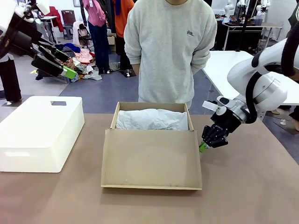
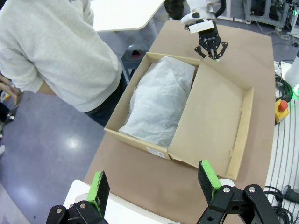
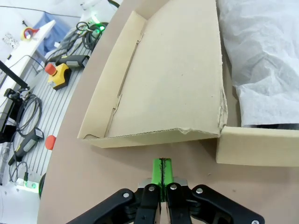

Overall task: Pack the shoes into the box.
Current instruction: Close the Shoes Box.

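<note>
Sitting at the middle of the worktop (image 1: 252, 186), the box (image 1: 113, 117) is seen wide open, its hinged lid (image 1: 152, 158) folded down toward the near side and laid flat. White tissue paper (image 1: 152, 120) is spread across the whole inside. In the right wrist view a dark strip (image 3: 280, 125) is glimpsed under the paper's edge, but whether it belongs to the shoes cannot be told. The right jaws are found low at the box's near right corner, just beside the hinge line, pressed fully closed, green pads (image 3: 157, 172) face to face with nothing between them. The left jaws are held high at the far left, spread wide and empty, their pads (image 2: 99, 186) well apart. A white bin (image 1: 42, 130) is set to the left of the box. At the far side a person (image 1: 168, 46) in a grey sweatshirt is stood, arms tucked behind the back.
</note>
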You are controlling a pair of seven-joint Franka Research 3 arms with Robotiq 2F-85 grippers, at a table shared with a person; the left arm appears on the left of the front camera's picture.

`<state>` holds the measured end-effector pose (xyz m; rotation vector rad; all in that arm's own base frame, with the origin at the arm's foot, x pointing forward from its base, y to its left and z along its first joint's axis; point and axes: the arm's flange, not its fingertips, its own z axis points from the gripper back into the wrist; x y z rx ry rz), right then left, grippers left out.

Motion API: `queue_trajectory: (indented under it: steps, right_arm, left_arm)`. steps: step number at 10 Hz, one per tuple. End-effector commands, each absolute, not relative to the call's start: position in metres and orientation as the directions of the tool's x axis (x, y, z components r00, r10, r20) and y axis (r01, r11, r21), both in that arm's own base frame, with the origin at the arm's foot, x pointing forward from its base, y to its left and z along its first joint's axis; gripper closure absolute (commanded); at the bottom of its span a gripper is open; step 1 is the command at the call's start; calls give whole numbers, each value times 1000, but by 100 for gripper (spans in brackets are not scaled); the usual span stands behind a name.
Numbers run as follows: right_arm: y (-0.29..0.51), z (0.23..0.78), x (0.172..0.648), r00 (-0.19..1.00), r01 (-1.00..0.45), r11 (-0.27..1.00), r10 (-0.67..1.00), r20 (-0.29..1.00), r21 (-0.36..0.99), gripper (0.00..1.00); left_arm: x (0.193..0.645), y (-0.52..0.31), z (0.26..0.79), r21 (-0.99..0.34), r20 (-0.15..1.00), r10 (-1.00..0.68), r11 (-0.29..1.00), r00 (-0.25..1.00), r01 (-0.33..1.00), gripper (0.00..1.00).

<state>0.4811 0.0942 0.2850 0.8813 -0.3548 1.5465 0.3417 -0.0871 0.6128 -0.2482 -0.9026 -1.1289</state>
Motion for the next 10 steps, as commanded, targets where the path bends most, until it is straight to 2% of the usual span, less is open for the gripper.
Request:
queue_trajectory:
  steps: [1, 10]
  right_arm:
    - [97, 278, 475, 28, -950, -214, 668, 744, 228, 100]
    - [110, 278, 437, -38, -924, -326, 598, 801, 199, 100]
  left_arm:
    - [342, -86, 612, 256, 733, -670, 426, 113, 868, 0]
    - [342, -86, 612, 256, 733, -670, 426, 113, 868, 0]
